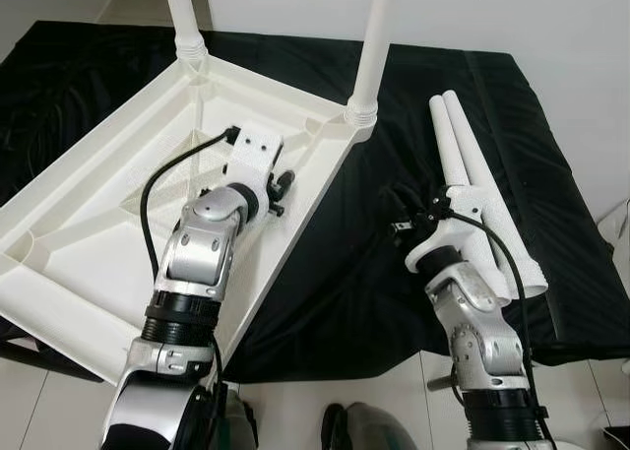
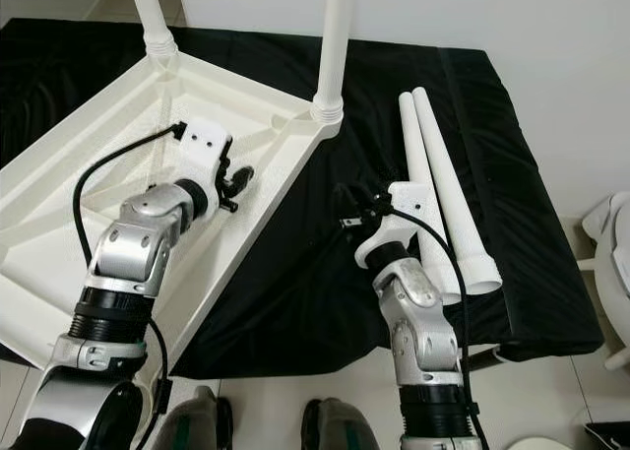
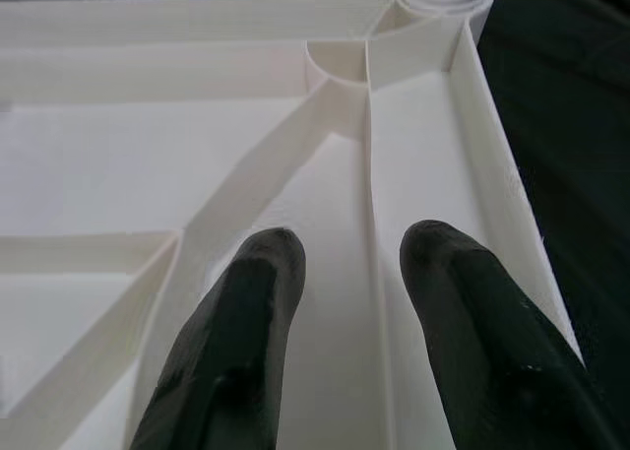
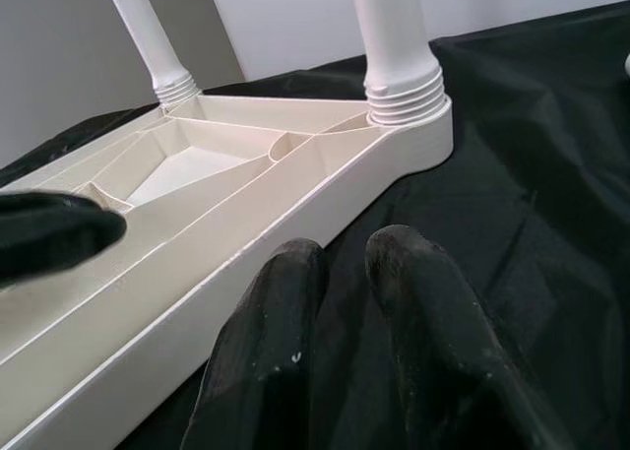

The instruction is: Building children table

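Observation:
The white table top (image 1: 89,224) lies upside down on a black cloth, ribs facing up. Two white legs (image 1: 372,46) (image 1: 182,7) stand screwed into its far corners. Two loose legs (image 1: 472,174) lie side by side on the cloth to the right. My left gripper (image 1: 283,184) hovers inside the top near its right rim, open, its fingers (image 3: 256,302) on either side of a rib and holding nothing. My right gripper (image 1: 399,214) is over the cloth between the top and the loose legs, slightly open and empty; its fingers (image 4: 285,312) point toward the nearer screwed-in leg.
The black cloth (image 1: 345,273) covers a low platform that ends just before my body, with pale floor tiles (image 1: 295,411) below. A white wall stands behind. A white object (image 2: 610,243) sits off the cloth's right edge.

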You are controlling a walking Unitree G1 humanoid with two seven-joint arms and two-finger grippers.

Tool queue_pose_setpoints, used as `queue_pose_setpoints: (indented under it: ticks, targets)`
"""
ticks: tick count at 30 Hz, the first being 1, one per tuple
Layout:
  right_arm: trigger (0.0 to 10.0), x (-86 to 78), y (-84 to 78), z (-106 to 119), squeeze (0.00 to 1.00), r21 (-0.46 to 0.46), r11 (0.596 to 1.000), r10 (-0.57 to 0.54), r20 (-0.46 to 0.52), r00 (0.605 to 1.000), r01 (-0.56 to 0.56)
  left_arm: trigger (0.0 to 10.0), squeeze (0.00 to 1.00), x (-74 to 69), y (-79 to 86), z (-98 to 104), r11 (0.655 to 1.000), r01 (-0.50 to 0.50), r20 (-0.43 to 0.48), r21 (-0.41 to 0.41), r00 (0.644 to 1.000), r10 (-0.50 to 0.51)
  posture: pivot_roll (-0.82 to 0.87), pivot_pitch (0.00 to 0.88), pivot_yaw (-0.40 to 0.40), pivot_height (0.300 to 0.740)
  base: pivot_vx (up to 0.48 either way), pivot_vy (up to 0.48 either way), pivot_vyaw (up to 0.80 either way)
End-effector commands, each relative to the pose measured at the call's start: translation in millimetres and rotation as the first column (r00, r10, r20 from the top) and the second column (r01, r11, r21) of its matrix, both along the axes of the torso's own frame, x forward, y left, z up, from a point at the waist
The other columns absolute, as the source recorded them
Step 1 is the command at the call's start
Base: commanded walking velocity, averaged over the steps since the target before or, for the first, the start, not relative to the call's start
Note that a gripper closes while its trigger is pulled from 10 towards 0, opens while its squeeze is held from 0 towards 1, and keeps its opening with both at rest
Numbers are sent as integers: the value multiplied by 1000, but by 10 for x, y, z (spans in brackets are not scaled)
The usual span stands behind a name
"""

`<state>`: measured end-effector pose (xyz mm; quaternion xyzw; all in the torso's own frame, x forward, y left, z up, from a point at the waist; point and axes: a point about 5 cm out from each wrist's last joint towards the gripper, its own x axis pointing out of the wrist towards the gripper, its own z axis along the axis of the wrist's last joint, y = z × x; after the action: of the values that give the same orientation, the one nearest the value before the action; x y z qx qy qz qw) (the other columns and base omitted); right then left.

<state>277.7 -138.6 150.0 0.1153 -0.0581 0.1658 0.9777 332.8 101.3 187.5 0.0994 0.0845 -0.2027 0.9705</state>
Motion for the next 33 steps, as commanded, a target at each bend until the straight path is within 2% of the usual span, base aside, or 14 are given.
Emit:
queue_pose_setpoints:
  ticks: [1,4,8,9,10,11,13,14,16,23,24,28,32,33]
  targets:
    - [10000,-18,-1,-30,0,-9,1000,-6,-11,1000,6,10000,0,-9,71,-4,992,-129,18,16,992,129,3,70,-9,740,0,0,0]
    - [10000,-21,1,-38,0,-10,1000,-6,-12,1000,5,10000,0,-78,88,11,996,-91,7,3,996,91,7,68,-10,740,0,0,0]
    - [10000,-30,-4,-69,0,-16,1000,-3,-19,1000,3,10000,0,-391,152,-23,996,87,-57,23,995,-85,14,64,-13,740,0,0,0]
    - [10000,-30,-4,-69,0,-16,1000,-3,-19,1000,3,10000,0,-391,152,-23,996,87,-57,23,995,-85,14,64,-13,740,0,0,0]
    - [10000,-25,-2,-69,0,-17,1000,0,-20,1000,0,10000,0,-466,178,-52,992,126,-83,24,989,-124,14,64,-13,740,0,0,0]
    - [10000,-25,-2,-69,0,-17,1000,0,-20,1000,0,10000,0,-466,178,-52,992,126,-83,24,989,-124,14,64,-13,740,0,0,0]
    - [10000,-6,-1,-69,0,-22,1000,7,-19,1000,-8,10000,0,-602,245,-66,986,169,-131,0,977,-167,31,53,-29,740,0,0,0]
    - [10000,-6,-1,-69,0,-22,1000,7,-19,1000,-8,10000,0,-602,245,-66,986,169,-131,0,977,-167,31,53,-29,740,0,0,0]
    - [10000,11,2,-63,0,-26,1000,15,-17,1000,-16,10000,0,-691,293,-75,982,190,-161,15,969,-185,35,52,-32,740,0,0,0]
    - [10000,36,1,-59,0,-28,999,20,-16,1000,-20,10000,0,-780,317,-103,977,212,-199,22,959,-204,45,54,-41,740,0,0,0]
    - [10000,44,6,-56,0,-28,999,23,-15,1000,-23,10000,0,-836,306,-120,972,236,-227,20,947,-225,49,55,-45,740,0,0,0]
    - [10000,59,12,-49,0,-29,999,25,-13,1000,-26,10000,0,-905,298,-179,967,254,-279,30,931,-236,45,57,-43,740,0,0,0]
    - [10000,63,8,-44,0,-30,999,24,-12,1000,-24,10000,0,-914,305,-207,968,247,-296,42,929,-224,42,58,-42,740,0,0,0]
    - [10000,65,1,-39,0,-30,999,21,-10,1000,-22,10000,0,-902,326,-231,974,219,-312,53,930,-192,38,58,-42,740,0,0,0]
